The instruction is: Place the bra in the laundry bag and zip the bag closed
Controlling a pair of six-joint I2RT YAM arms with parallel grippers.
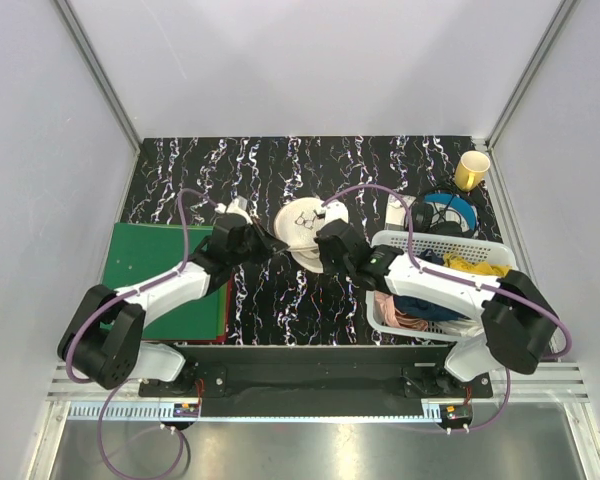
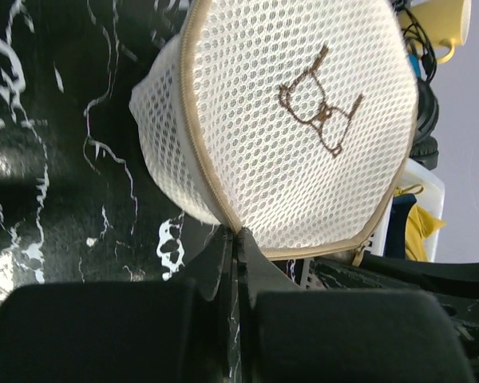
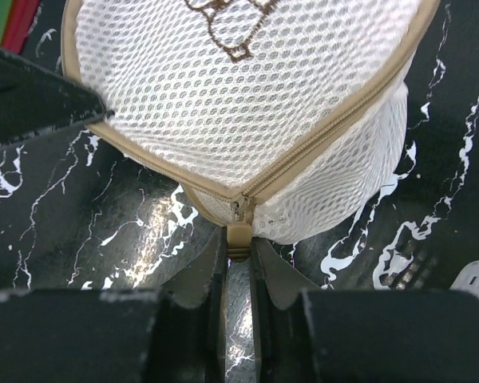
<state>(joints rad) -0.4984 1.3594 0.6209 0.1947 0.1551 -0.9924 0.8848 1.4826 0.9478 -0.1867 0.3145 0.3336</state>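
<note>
The laundry bag [image 1: 302,222] is a round cream mesh pouch with tan zipper trim and a small glasses-like mark, lying mid-table between both arms. In the left wrist view the laundry bag [image 2: 303,120] fills the top, and my left gripper [image 2: 238,235] is shut on its tan zipper seam at the near edge. In the right wrist view my right gripper [image 3: 239,243] is shut on the tan zipper pull [image 3: 239,238], which hangs from the laundry bag [image 3: 247,104] where the two zipper lines meet. From above, the left gripper [image 1: 278,243] and right gripper [image 1: 318,245] flank the bag's near side. The bra is out of view.
A white lattice basket [image 1: 450,245] holding clothes stands at the right, under the right arm. Behind it are a yellow cup [image 1: 471,170] and a blue roll with black cable [image 1: 445,212]. A green mat [image 1: 150,270] lies at the left, under the left arm.
</note>
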